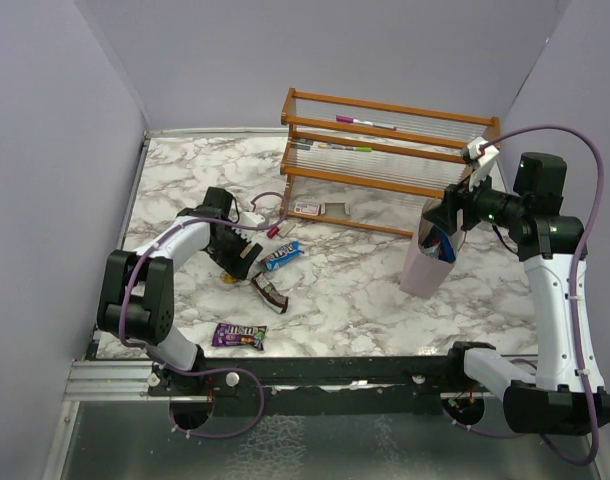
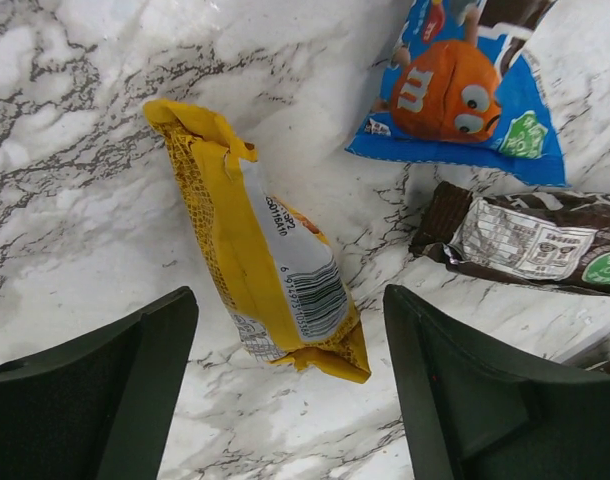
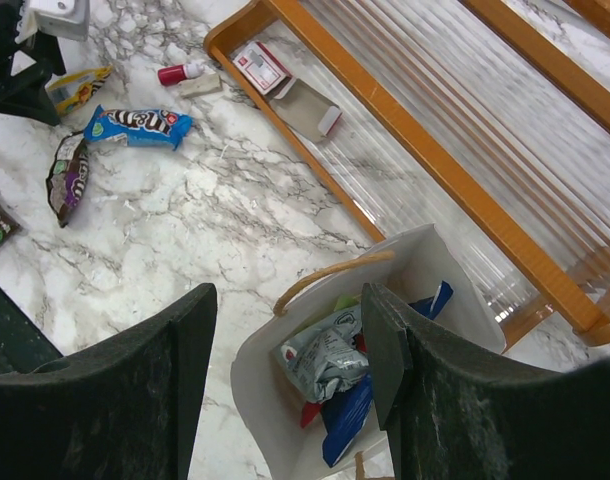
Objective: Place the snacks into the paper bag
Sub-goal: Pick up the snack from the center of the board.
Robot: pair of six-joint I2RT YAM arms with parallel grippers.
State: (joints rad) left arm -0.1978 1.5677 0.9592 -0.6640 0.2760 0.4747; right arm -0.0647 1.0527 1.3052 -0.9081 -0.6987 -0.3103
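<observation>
My left gripper [image 1: 235,262] is open and low over a yellow snack packet [image 2: 265,250], whose near end lies between the fingers [image 2: 115,390] without touching them. A blue-white M&M's packet [image 2: 455,90] and a dark brown bar [image 2: 535,240] lie just beyond it. A purple packet [image 1: 239,335] lies near the front edge. My right gripper [image 1: 447,222] is open and empty above the pale paper bag [image 1: 423,268]. In the right wrist view the bag [image 3: 253,400] stands open and holds a grey-teal packet [image 3: 325,355], a blue one [image 3: 350,425], and bits of green and red.
A wooden rack with clear shelves [image 1: 385,160] stands right behind the bag. A small red cylinder-like piece [image 3: 177,72] and a flat white card [image 3: 261,66] lie at the rack's left foot. Grey walls close in on both sides.
</observation>
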